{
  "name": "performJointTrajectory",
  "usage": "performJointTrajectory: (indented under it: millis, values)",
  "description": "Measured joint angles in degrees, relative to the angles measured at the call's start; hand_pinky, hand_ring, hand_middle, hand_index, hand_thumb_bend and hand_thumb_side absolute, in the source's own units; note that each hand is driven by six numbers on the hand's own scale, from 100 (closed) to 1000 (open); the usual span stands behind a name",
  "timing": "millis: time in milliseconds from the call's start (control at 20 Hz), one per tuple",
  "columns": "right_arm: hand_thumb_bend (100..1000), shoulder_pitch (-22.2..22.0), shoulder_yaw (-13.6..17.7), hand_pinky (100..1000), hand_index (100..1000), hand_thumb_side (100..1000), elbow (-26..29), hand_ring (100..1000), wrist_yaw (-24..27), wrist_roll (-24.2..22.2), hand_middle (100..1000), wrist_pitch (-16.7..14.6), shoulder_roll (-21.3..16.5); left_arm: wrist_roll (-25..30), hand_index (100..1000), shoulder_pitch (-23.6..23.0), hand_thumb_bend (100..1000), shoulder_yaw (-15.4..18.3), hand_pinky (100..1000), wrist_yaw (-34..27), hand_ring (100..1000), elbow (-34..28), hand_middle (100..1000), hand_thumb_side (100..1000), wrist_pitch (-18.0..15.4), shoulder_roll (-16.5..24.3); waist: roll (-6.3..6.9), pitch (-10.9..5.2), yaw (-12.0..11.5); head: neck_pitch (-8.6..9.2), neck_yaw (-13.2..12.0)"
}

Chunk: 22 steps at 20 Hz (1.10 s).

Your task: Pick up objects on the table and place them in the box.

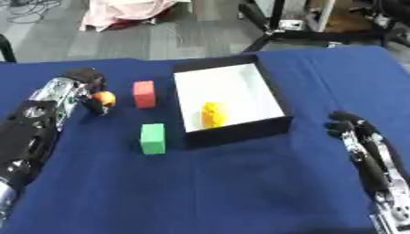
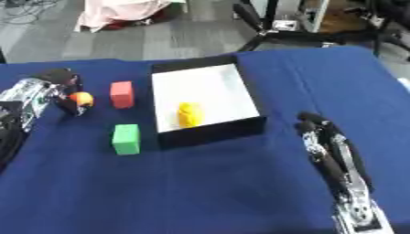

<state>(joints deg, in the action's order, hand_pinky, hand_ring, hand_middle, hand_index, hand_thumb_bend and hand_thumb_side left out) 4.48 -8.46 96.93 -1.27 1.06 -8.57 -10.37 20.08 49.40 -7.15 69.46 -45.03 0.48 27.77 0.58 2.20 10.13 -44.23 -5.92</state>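
Box (image 1: 276,98) on blue table (image 1: 240,192), grey floor (image 1: 120,41) beyond.

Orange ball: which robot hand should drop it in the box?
Left. The left robot hand already has its fingers curled round the orange ball, left of the box. The right robot hand rests open, holding nothing.

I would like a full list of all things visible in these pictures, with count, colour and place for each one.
table: one, covered in blue cloth, fills the view
box: one, black outside and white inside, centre of the table
yellow object: one, yellow, inside the box near its front wall
red block: one, red, left of the box
green block: one, green, in front of the red block
orange object: one, orange, small, at the left hand's fingers
pink cloth: one, pink, on the floor behind the table
left hand: one, black and silver, curled round the orange object
right hand: one, black, open, lower right
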Motion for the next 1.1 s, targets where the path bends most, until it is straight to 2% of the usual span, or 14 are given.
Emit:
performJointTrajectory:
  millis: [150, 300, 400, 550, 750, 850, 950, 1000, 1050, 1100]
  values:
    - [100, 0.0, 0.0, 809, 806, 656, 0.0, 778, 0.0, 0.0, 770, 0.0, 0.0, 0.0, 521, 2.8, 213, -0.4, 100, -2.2, 216, -5.2, 356, 227, 0.0, 1.0, 0.00, 0.00, 0.0, 0.00, 0.0]
    - [100, 0.0, 0.0, 809, 806, 657, 0.0, 778, 0.0, 0.0, 770, 0.0, 0.0, 0.2, 534, 3.6, 206, -0.9, 108, -3.8, 226, -8.4, 373, 235, 0.2, 1.2, 0.00, 0.00, 0.0, 0.00, -0.1]
    - [100, 0.0, -0.2, 809, 806, 657, 0.0, 778, 0.0, -0.1, 770, 0.0, 0.0, 0.0, 538, 4.4, 209, -2.0, 112, -4.7, 229, -9.9, 377, 243, -0.1, 1.0, 0.00, 0.00, 1.0, 0.00, -0.7]
    - [100, 0.1, -0.4, 809, 805, 655, 0.0, 778, 0.0, -0.2, 770, 0.1, 0.0, 0.3, 546, 8.2, 219, -5.5, 127, -7.1, 240, -13.8, 386, 274, -2.0, -2.0, 0.00, 0.00, 1.6, 0.00, -1.1]
    - [100, 0.4, -0.4, 808, 805, 653, 0.0, 778, 0.0, -0.4, 770, 0.1, 0.1, 2.8, 559, 8.7, 221, -10.7, 143, -9.5, 252, -15.8, 399, 288, -5.3, -7.4, -0.02, 0.00, 1.9, 0.00, -1.1]
    - [100, 0.6, -0.4, 808, 805, 653, 0.0, 778, 0.0, -0.4, 769, 0.1, 0.1, 3.8, 585, 8.5, 224, -12.2, 168, -9.3, 269, -15.0, 424, 303, -6.5, -10.4, -0.03, 0.00, 2.1, 0.00, -1.1]
    - [100, 0.6, -0.4, 808, 805, 653, 0.0, 778, 0.0, -0.4, 769, 0.1, 0.1, 4.0, 640, 7.8, 260, -12.8, 211, -8.3, 300, -13.3, 477, 345, -7.1, -13.3, -0.10, 0.00, 2.1, 0.00, -1.0]
    - [100, 0.6, -0.4, 808, 805, 654, 0.0, 778, 0.0, -0.4, 769, 0.1, 0.2, 3.7, 714, 7.4, 357, -12.9, 313, -7.5, 376, -12.2, 555, 443, -7.4, -14.5, -0.13, 0.00, 2.1, 0.00, -0.9]
    - [100, 0.6, -0.4, 808, 805, 654, 0.0, 778, 0.0, -0.4, 769, 0.1, 0.2, 3.3, 732, 7.0, 387, -12.9, 344, -6.7, 400, -11.4, 575, 477, -7.7, -15.4, -0.13, 0.00, 2.1, 0.00, -0.8]
    - [100, 0.6, -0.4, 808, 805, 654, 0.0, 778, 0.0, -0.4, 769, 0.1, 0.3, 2.8, 775, 6.8, 481, -13.0, 434, -6.1, 477, -10.6, 626, 563, -8.0, -16.0, -0.13, 0.00, 2.1, 0.00, -0.7]
